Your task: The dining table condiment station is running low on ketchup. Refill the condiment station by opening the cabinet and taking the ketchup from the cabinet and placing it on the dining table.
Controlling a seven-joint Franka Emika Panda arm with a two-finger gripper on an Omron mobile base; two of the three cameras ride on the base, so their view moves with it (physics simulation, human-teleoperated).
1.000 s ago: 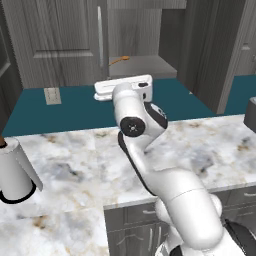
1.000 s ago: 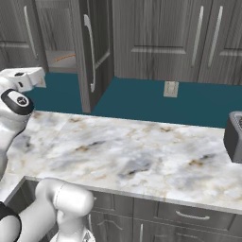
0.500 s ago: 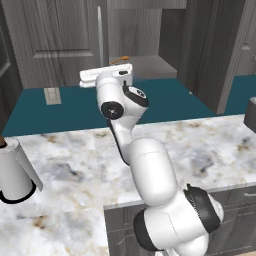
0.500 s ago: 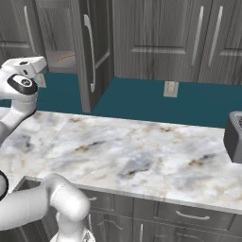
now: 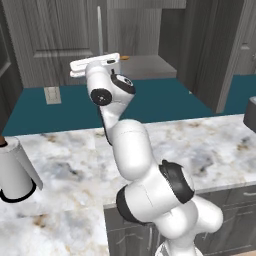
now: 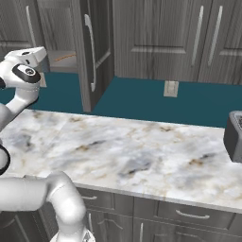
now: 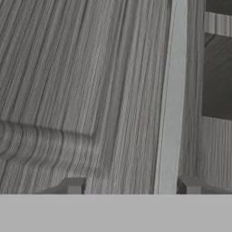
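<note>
The cabinet is dark grey wood grain, and its left door fills the hand view. That door's silver bar handle runs up between my two finger tips, closer to the right one. My gripper is open around the handle with gaps on both sides. From the base, my white hand is raised against the door at the handle's lower end. The right door stands open, showing a grey shelf with a thin orange sliver on it. The ketchup and the dining table are out of view.
A marble counter with grey drawers lies under the arm. A white paper-towel roll stands at its left. A dark toaster sits at its right end. A wall outlet is on the teal backsplash.
My hand has swung up and to the left, from in front of the open shelf to the left door's handle. The counter and its things have not moved.
</note>
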